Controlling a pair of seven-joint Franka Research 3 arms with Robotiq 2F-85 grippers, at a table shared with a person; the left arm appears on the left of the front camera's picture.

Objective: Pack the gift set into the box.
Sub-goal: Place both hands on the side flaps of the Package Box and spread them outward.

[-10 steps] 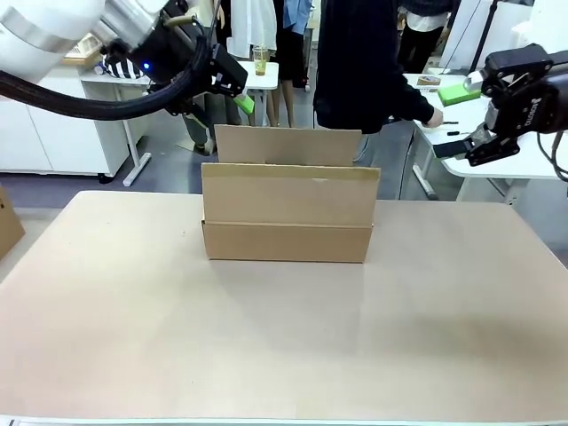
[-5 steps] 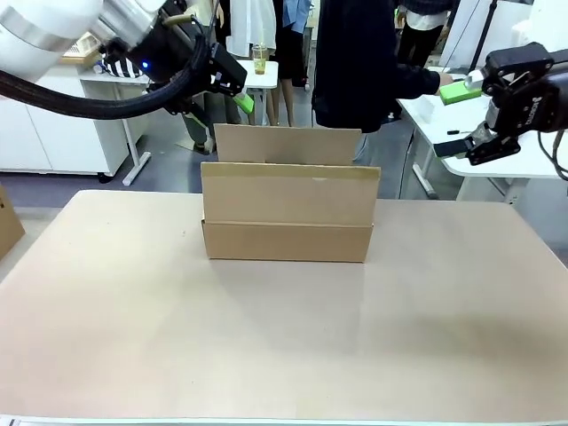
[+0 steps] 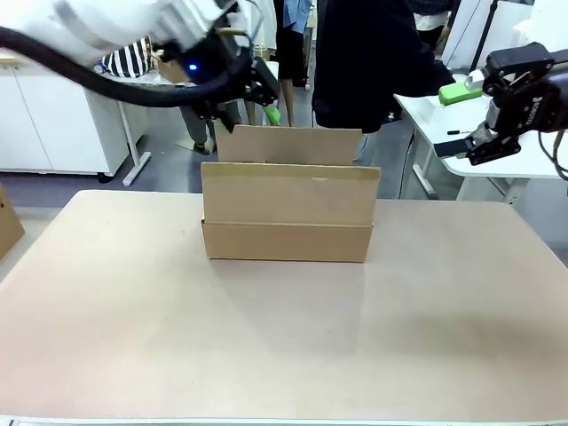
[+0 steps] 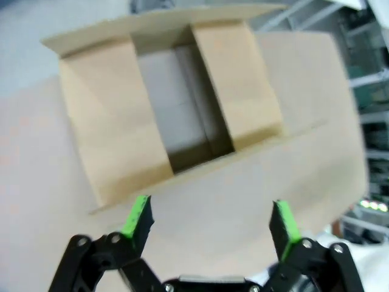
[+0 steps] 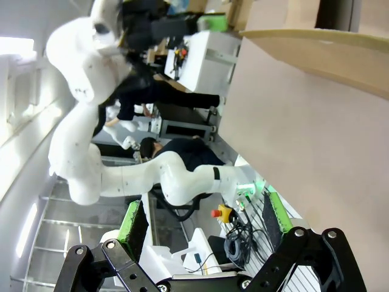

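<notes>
The box sits in the middle of the worktop, a little toward the far side, with its near flap and far flap both standing upright. My left pincer hangs above it, looking down at a slant into the opening. Its fingers are wide apart and nothing is between them. My right pincer is parked at the upper right of the front frame, well apart from the box, likewise spread and empty. A person in dark clothes stands just behind the box.

The opening worries me most. In the left wrist view the two side flaps slope inward, leaving only a narrow slot in the centre of the frame, and the strip of floor I see through it looks bare. I judge that anything lowered off-centre would land on a flap and either hang there or tip over the edge.

The carton also looks light and, as far as I can tell, empty, so a nudge from a finger on the far flap could shove it across the worktop or fold that flap shut.

The third risk is the person. My left arm is close in front of them, so a handover there could bring a hand between my fingers.
</notes>
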